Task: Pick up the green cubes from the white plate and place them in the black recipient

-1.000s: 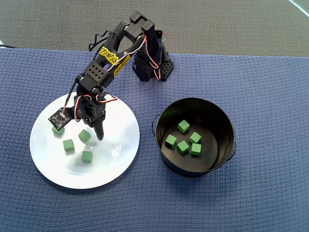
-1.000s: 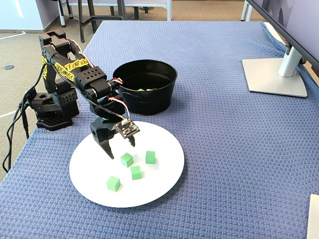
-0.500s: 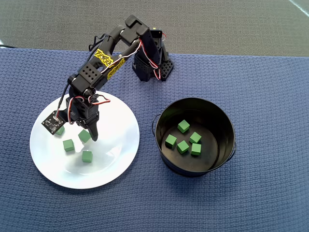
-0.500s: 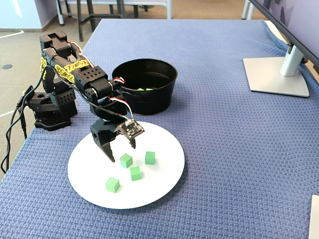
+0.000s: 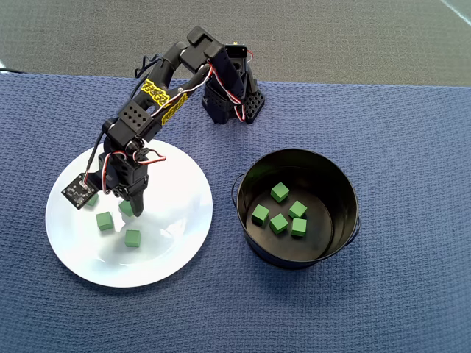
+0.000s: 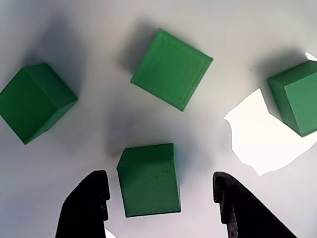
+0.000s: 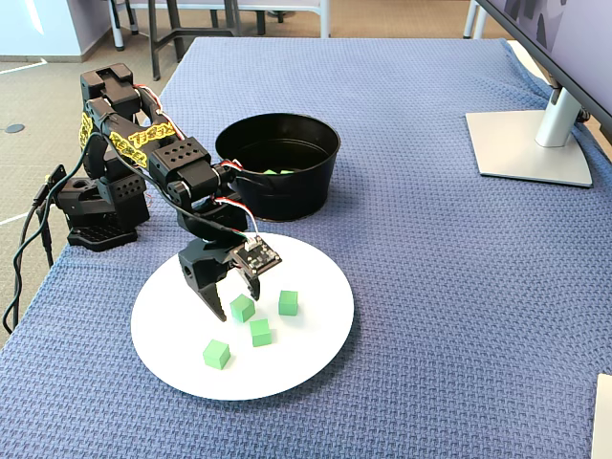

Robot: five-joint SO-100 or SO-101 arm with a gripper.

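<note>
Several green cubes lie on the white plate (image 5: 173, 246). In the wrist view one cube (image 6: 148, 180) sits between my open gripper's (image 6: 159, 184) black fingers (image 6: 89, 203), with gaps on both sides. Three more cubes (image 6: 172, 68) lie beyond it on the plate (image 6: 99, 29). In the fixed view the gripper (image 7: 234, 300) is low over the plate (image 7: 311, 349), straddling one cube (image 7: 242, 308). The overhead view shows the gripper (image 5: 132, 210) partly covering that cube (image 5: 126, 208). The black recipient (image 5: 254, 165) stands to the plate's right with several cubes (image 5: 280, 192) inside.
Blue woven cloth (image 7: 430, 287) covers the table. The arm's base (image 7: 96, 206) stands at the left edge in the fixed view, beside the recipient (image 7: 287, 196). A monitor stand (image 7: 529, 143) is at the far right. A camera board (image 5: 79, 191) hangs off the wrist over the plate.
The gripper has shifted a little across the plate, so its open jaws now stand either side of one cube. No cube has moved.
</note>
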